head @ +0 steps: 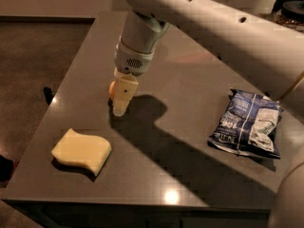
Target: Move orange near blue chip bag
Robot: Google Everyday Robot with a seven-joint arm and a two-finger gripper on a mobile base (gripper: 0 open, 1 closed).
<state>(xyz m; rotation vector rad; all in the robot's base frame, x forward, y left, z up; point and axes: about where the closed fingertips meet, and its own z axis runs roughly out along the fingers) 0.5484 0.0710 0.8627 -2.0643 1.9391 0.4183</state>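
The orange sits on the dark grey table, left of centre. Only a thin sliver of it shows at the left edge of my gripper; the rest is hidden behind it. My gripper hangs from the white arm, points down and is low over the tabletop right at the orange, in front of it as the camera sees it. The blue chip bag, dark navy with white lettering, lies flat at the right side of the table, far from the orange.
A pale yellow wavy sponge lies near the table's front left corner. The table's left edge drops to a dark floor. The white arm spans the upper right of the view.
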